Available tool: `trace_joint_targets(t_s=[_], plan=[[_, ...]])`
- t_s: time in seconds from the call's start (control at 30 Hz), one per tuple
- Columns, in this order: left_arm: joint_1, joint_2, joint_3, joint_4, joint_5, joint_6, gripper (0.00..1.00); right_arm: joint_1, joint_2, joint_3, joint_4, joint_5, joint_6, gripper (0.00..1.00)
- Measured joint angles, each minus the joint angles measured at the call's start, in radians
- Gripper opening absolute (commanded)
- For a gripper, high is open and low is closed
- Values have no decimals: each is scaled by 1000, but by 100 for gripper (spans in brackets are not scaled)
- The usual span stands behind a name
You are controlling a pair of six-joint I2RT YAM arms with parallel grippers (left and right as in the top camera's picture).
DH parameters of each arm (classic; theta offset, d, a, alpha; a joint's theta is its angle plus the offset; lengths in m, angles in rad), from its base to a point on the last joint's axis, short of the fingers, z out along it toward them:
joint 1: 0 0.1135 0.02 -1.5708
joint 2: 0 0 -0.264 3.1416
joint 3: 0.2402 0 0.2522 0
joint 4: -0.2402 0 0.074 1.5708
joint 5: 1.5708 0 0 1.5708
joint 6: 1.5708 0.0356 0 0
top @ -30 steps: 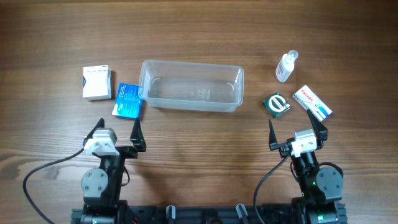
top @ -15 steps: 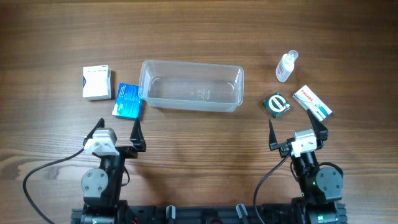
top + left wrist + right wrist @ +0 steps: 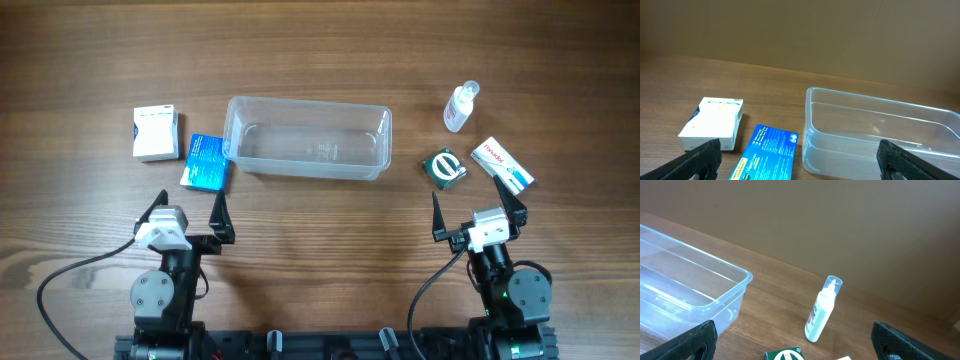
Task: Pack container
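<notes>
The clear plastic container stands empty at the table's middle back; it also shows in the left wrist view and the right wrist view. A white box and a blue box lie to its left. A small white bottle with a clear cap, a green box and a white-and-red box lie to its right. My left gripper is open and empty, near the blue box. My right gripper is open and empty, just short of the green box.
Both arm bases sit at the table's front edge, with a black cable trailing left. A plain brown wall stands behind the table in the wrist views.
</notes>
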Motion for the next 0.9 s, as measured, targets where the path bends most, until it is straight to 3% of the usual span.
trace_joint_targets(t_s=[0.67,0.9], plan=[[0,0,-1,66,18,0,100,0,0,0,0,0,0,100],[0,22,152,-117,39,0,100,0,0,0,0,0,0,100]])
